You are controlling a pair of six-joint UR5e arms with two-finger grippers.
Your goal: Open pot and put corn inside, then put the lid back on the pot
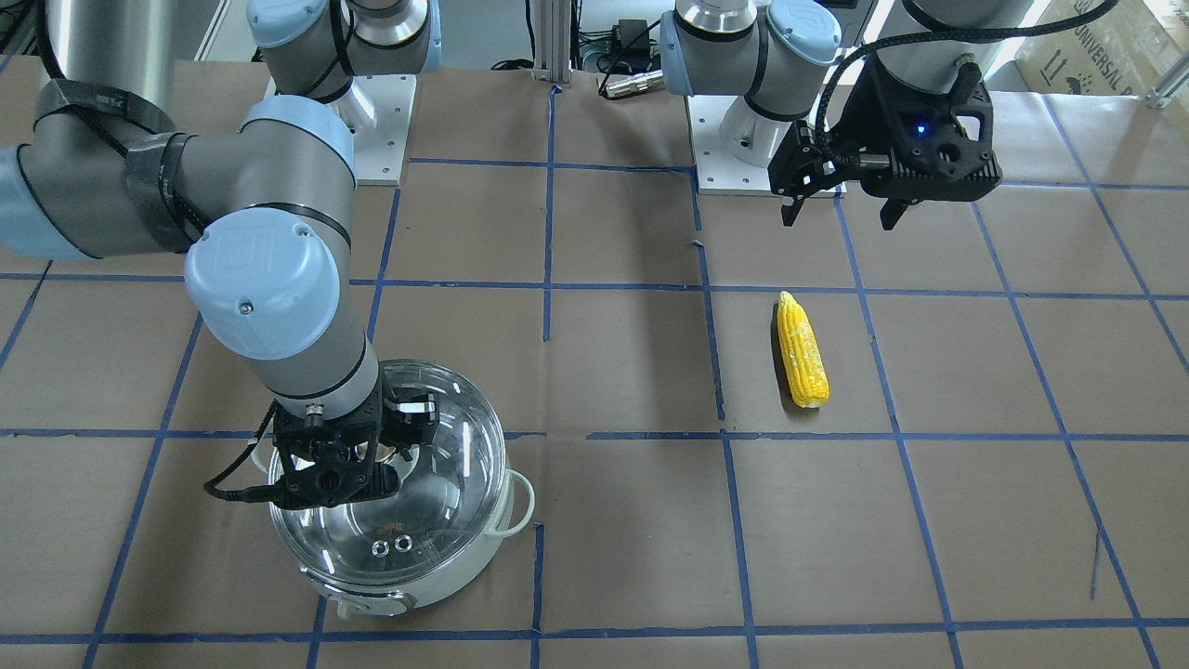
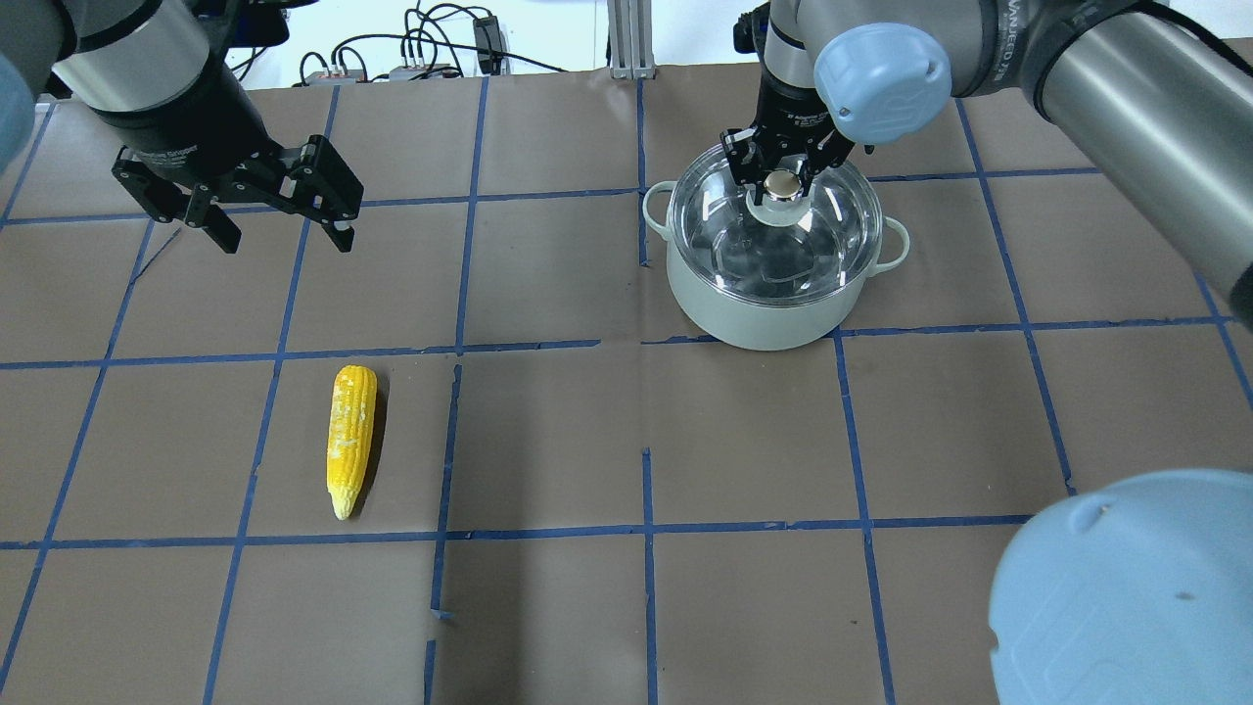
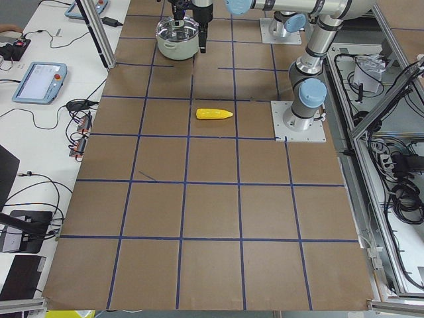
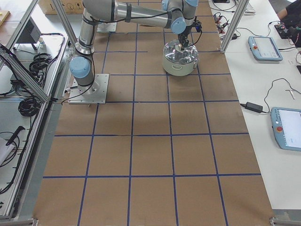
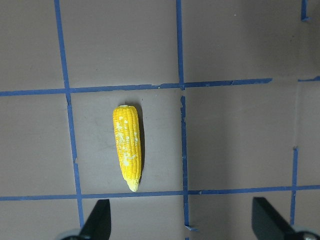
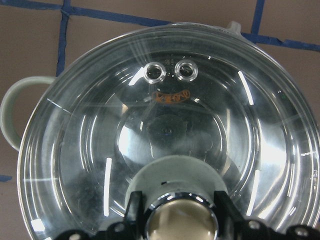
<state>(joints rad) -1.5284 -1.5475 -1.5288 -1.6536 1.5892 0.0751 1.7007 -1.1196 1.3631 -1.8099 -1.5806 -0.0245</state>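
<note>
Both finger pairs partly cropped: right fingers point(image 6: 133, 214) clamp lid point(image 6: 95, 150) knob point(image 6: 182, 222); left fingers point(image 5: 99, 221) spread, clear of corn point(image 5: 127, 147).

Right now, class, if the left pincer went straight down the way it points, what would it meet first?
Most likely the bare table, beside the corn, on the pot's side: the open left pincer hangs above it, corn lying to its left. Depth is unclear.

A pot point(image 2: 783, 308) stands on the robot's right half of the worktop point(image 2: 587, 441), its lid point(image 2: 783, 240) seated on top. The right pincer point(image 2: 781, 182) clasps the lid at its centre. A corn point(image 2: 350, 436) lies flat on the left half, well apart from the pot and nearer the robot, narrow end toward the robot. The left pincer point(image 2: 284, 240) hangs spread above that half.
</note>
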